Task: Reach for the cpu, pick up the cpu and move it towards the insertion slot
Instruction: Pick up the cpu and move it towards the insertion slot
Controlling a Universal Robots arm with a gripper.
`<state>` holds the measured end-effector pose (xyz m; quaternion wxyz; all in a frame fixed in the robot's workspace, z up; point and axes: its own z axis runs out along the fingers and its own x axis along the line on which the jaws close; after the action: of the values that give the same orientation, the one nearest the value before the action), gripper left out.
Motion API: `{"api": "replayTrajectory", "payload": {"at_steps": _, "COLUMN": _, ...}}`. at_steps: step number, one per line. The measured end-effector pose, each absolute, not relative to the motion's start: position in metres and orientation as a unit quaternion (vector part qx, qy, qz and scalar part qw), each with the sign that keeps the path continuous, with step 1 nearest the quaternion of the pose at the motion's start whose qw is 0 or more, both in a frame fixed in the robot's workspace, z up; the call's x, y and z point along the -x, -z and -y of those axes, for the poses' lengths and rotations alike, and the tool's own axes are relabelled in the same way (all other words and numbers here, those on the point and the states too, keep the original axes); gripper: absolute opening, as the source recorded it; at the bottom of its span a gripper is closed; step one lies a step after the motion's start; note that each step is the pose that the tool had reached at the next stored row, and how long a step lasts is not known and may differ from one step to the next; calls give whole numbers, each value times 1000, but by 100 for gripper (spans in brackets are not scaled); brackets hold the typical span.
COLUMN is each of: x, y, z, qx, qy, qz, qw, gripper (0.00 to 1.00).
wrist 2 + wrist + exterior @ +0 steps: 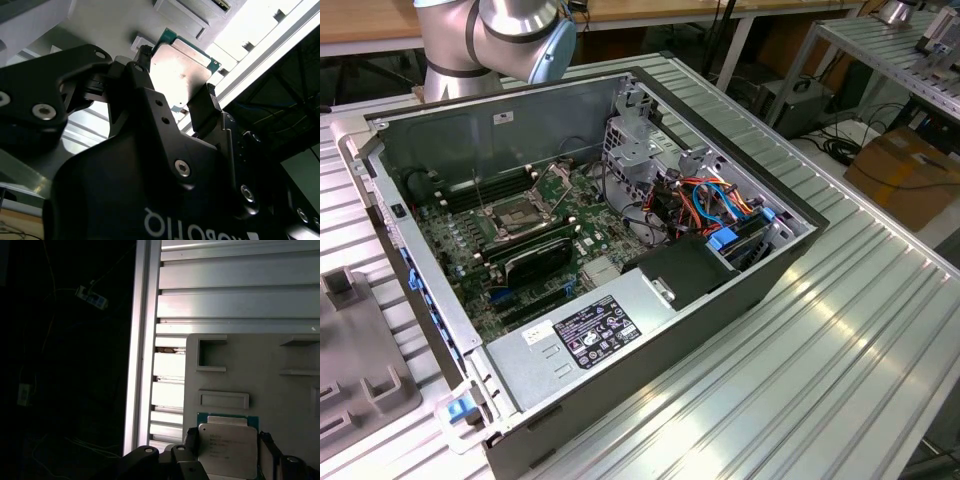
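Closest to the cameras, in the second wrist view, the black body of the gripper (177, 75) fills the foreground. Its two dark fingers (145, 55) reach away from the lens. They stand narrow, pressed against two opposite edges of the cpu (182, 62), so the pincer looks closed on the chip and holding it.

The chip is a thin square. Its face is a dull silver-grey metal plate with rounded corners, set on a slightly larger green board that shows as a slim border. In the first wrist view faint lines of print cross the metal. In the second, glare washes the face pale.

Just behind the chip lies a flat grey tray (280, 405) with shallow rectangular recesses moulded into it. Whether the chip rests on this tray or hangs just clear of it cannot be told. Beyond the tray is a ribbed metal table (235, 305), bright under the light, with a dark drop past its edge.

Farther off, in the exterior view, the silver and blue arm (490, 35) bends above the back corner of an open computer case (720, 310). Inside, on the green motherboard (470, 245), sits the insertion slot (520, 215), a square metal frame with a dark centre.

Judging by this, the reach is done and the grasp looks made. The carry toward the slot is hardly begun.
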<state>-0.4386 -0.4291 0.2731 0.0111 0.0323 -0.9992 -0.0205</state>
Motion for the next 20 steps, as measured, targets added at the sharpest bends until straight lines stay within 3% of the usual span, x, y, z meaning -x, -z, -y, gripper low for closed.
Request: {"api": "replayTrajectory", "payload": {"at_steps": 20, "x": 439, "y": -278, "z": 429, "qx": -32, "qy": 20, "qz": 999, "qw": 11, "gripper": 55}}
